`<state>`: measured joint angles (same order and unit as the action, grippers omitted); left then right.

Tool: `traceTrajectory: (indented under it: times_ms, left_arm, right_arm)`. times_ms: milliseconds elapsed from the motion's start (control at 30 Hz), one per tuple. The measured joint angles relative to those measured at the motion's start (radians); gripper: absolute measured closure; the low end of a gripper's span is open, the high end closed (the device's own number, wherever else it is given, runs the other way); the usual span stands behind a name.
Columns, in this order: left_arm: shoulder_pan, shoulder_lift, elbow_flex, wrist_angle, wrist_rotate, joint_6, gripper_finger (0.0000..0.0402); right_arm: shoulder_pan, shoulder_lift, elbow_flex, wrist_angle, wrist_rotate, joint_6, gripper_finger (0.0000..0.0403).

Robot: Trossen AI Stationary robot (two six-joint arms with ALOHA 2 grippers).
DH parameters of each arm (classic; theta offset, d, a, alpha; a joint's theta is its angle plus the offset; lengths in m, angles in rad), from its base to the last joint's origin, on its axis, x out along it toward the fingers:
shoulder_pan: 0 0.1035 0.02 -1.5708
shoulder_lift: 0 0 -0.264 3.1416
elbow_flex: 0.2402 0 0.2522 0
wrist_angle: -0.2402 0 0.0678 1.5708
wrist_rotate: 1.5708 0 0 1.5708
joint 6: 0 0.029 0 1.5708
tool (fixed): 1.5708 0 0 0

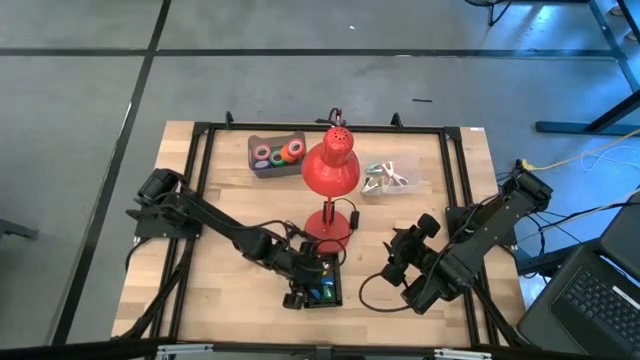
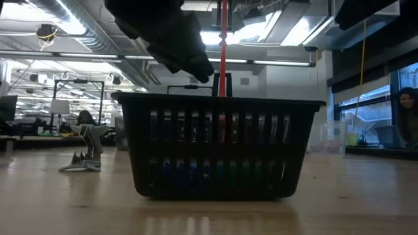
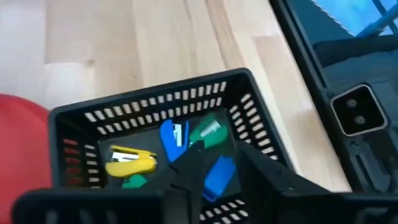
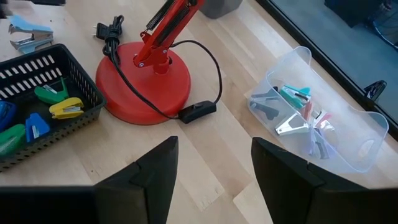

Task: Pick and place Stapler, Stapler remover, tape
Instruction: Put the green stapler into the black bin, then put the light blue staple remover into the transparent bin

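A black slotted basket (image 1: pixel 322 287) stands on the wooden table near its front edge, holding small yellow (image 3: pixel 130 162), green (image 3: pixel 208 134) and blue (image 3: pixel 174 137) staplers. My left gripper (image 3: pixel 214 165) hangs slanting down above the basket, its fingers slightly open above a second blue stapler (image 3: pixel 219 176). The tape rolls lie in a grey tray (image 1: pixel 277 153) at the far side. Staple removers fill a clear tub (image 4: pixel 317 118). My right gripper (image 4: pixel 214 180) waits open to the basket's right, above bare wood. My left gripper is held above the basket, slanting down. A blue stapler (image 3: pixel 219 176) lies below its fingers on the basket's floor. The fingers do not touch it.
A red desk lamp (image 1: pixel 330 170) stands mid-table just behind the basket, its base (image 4: pixel 146 81) and black cord with switch (image 4: pixel 198 111) beside it. One more staple remover lies loose on the wood. A black frame (image 1: pixel 200 180) runs around the table.
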<state>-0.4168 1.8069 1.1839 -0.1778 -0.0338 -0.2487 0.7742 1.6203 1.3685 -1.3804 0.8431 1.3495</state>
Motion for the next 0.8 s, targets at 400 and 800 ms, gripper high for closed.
traceTrajectory:
  times_ms: [400,800]
  left_arm:
    - [-0.074,-0.066,-0.001,0.02,0.129,0.035,0.0286]
    - [-0.098,-0.228,-0.214,-0.125,-0.159,-0.237,0.0313]
  right_arm:
    - [0.002,0.002,0.0,0.003,-0.002,0.0,0.0198]
    - [0.003,0.058,-0.001,0.0,-0.006,0.0,0.0198]
